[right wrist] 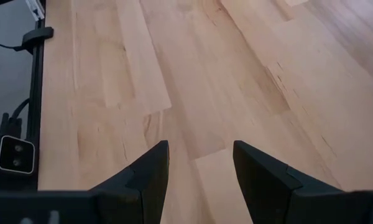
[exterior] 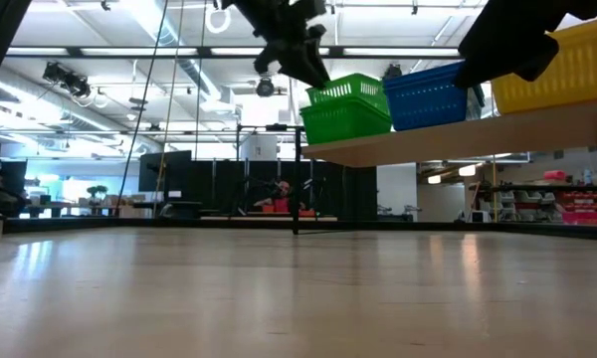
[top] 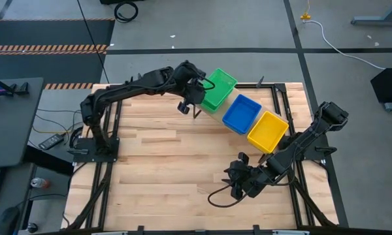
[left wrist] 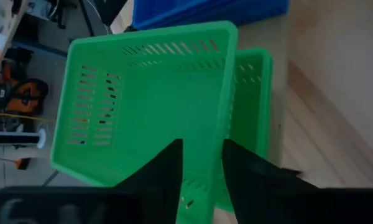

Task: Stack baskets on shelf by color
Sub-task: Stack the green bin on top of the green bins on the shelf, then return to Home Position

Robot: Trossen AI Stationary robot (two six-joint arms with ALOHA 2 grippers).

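The shelf [exterior: 458, 134] stands at the table's far right and carries green baskets [top: 217, 90], blue baskets [top: 241, 113] and yellow baskets [top: 268, 129] in a row. In the left wrist view, an upper green basket [left wrist: 149, 106] sits skewed inside a lower green one [left wrist: 256, 106]. My left gripper [left wrist: 202, 177] is open at the upper basket's near corner. Its fingers stand on either side of the basket's side wall, and I see no touch. My right gripper [top: 235, 185] hovers open over bare wood [right wrist: 201, 168] near the table's near right.
The wide middle and left of the wooden tabletop [top: 163, 156] lie bare. A black cable [top: 219, 196] loops above the table beside my right gripper. Black frame rails [top: 281, 104] run along the table's right side by the shelf.
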